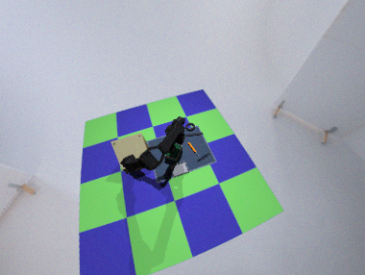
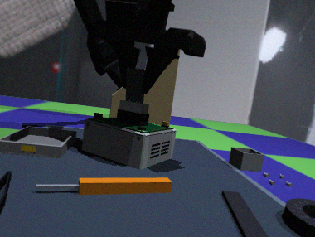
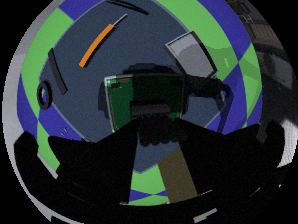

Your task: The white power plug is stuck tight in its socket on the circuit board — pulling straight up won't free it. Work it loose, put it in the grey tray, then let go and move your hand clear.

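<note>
ring [image 2: 304,215]: cut off, right edge | plug-socket contact: unclear

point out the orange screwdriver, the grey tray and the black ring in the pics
orange screwdriver [image 2: 125,186] [image 3: 96,45]: exterior and wrist views, on its handle
grey tray [image 2: 27,149]: exterior view, on its front wall
black ring [image 3: 40,96]: wrist view, on its band
</note>
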Controlling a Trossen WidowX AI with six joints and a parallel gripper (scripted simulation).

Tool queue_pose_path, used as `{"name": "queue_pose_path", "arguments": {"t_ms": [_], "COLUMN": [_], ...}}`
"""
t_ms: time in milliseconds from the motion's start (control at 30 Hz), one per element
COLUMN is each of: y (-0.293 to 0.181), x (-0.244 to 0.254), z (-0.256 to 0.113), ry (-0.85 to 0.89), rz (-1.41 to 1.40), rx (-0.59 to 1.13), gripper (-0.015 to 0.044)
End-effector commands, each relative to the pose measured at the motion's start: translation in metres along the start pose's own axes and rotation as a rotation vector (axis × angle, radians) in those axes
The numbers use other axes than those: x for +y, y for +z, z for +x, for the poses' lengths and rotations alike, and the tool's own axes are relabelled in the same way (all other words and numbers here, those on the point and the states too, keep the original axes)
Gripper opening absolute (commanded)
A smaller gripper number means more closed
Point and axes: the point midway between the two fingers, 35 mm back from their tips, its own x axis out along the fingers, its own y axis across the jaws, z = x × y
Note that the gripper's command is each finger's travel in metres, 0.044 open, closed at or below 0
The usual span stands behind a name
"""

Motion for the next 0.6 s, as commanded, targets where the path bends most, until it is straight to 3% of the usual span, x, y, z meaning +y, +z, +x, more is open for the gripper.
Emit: {"name": "queue_pose_path", "arguments": {"t_ms": [0, 267, 567], "y": [-0.002, -0.002, -0.002], "x": [-0.003, -0.015, 0.003], "z": [-0.018, -0.019, -0.023], "ry": [0.099, 0.233, 0.012], "rz": [-0.016, -0.018, -0.014], "rx": [-0.017, -0.016, -0.018], "gripper": [0.0, 0.0, 0.0]}}
